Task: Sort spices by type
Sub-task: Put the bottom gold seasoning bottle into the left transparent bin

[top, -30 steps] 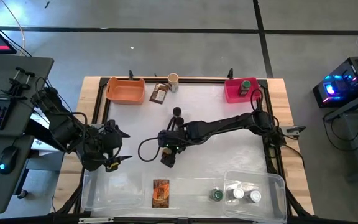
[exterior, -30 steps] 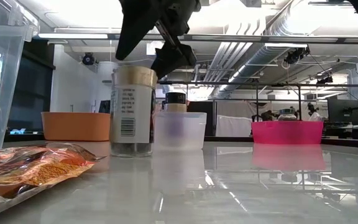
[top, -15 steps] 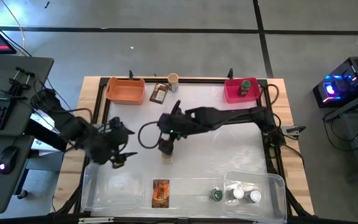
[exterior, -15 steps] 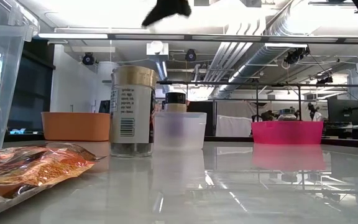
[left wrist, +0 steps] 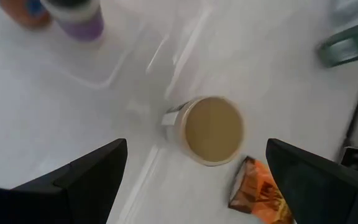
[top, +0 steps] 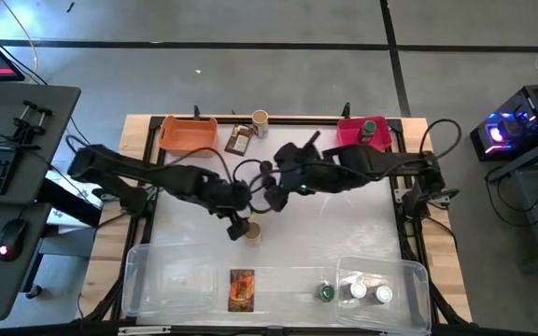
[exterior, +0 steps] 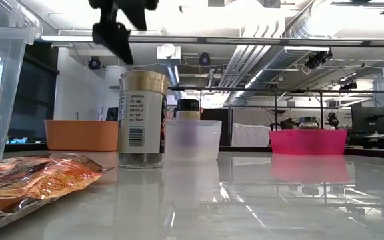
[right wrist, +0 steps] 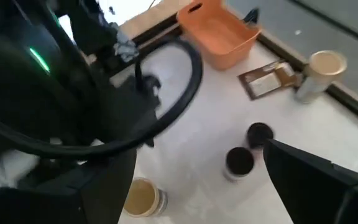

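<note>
Looking down from the high view, we see the left gripper (top: 235,227) reached across to mid-table, fingers spread wide and holding nothing, right beside the tan-capped jar (top: 253,231). Right gripper (top: 271,187) sits pulled back toward the far side, also wide and empty, near the dark-capped jar (top: 266,169). Far edge holds the orange bin (top: 188,135), a brown packet (top: 240,140), another tan-capped jar (top: 261,119) and the pink bin (top: 353,138) with a green-capped jar (top: 369,129) in it. Near edge: clear tub (top: 409,280) with two jars, a green-capped jar just outside it, orange packet (top: 242,288) on the tabletop between the clear tubs. Open tabletop lies right of centre. Low view: the tan-capped jar (exterior: 143,119) stands upright, the left gripper (exterior: 115,30) hangs above and to one side, not touching; a small clear cup (exterior: 193,139) stands just beside the jar, the packet (exterior: 35,179) lies up front. Left wrist view: jar (left wrist: 211,130) seen cap-on, between the wide fingers (left wrist: 89,173), clear of both; packet corner (left wrist: 258,191) close by. Right wrist view: left arm's cabling fills the near field; two dark-capped jars (right wrist: 239,161) stand in open room beyond.
</note>
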Motion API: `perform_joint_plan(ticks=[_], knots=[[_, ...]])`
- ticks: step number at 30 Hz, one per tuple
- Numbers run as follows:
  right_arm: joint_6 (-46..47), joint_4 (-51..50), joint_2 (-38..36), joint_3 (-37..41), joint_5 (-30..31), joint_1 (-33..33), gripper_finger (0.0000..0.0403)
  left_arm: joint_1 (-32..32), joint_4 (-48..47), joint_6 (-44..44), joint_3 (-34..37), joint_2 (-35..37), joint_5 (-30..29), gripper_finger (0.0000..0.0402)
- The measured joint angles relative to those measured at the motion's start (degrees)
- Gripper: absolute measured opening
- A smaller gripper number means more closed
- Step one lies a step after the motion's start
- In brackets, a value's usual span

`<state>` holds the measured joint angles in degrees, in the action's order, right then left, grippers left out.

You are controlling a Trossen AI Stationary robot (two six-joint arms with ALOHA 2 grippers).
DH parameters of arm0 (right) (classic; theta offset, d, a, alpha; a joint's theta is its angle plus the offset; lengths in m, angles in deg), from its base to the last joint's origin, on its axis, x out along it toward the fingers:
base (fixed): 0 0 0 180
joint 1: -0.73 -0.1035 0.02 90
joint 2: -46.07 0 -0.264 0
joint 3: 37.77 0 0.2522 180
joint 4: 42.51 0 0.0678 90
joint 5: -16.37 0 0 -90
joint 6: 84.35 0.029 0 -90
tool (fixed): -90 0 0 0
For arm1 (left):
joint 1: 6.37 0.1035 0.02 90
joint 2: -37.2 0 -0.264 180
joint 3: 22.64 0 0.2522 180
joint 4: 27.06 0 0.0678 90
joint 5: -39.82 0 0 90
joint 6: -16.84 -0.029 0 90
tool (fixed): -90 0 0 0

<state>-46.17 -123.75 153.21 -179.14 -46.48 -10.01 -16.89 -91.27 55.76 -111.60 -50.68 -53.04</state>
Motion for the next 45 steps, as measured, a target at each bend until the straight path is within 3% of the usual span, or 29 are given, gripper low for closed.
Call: perform_joint_plan(ticks=[5,23,40,45], knots=[[0.87,-1.39,-0.77,0.02,3.86,-1.23,0.0346,-0.20,2.50,1.13,-0.11,-4.50,1.06,0.0372],[2.36,-3.48,-0.42,0.07,4.05,-1.42,0.0346,-0.53,7.01,2.60,-0.37,-12.37,3.16,0.0372],[2.38,-3.94,-0.44,0.04,4.29,-1.38,0.0346,0.23,5.68,-4.91,-0.40,-10.89,3.20,0.0372],[2.44,-3.96,-0.47,0.02,3.87,-1.16,0.0346,1.32,3.31,-7.16,-2.98,-8.82,-0.75,0.0372]])
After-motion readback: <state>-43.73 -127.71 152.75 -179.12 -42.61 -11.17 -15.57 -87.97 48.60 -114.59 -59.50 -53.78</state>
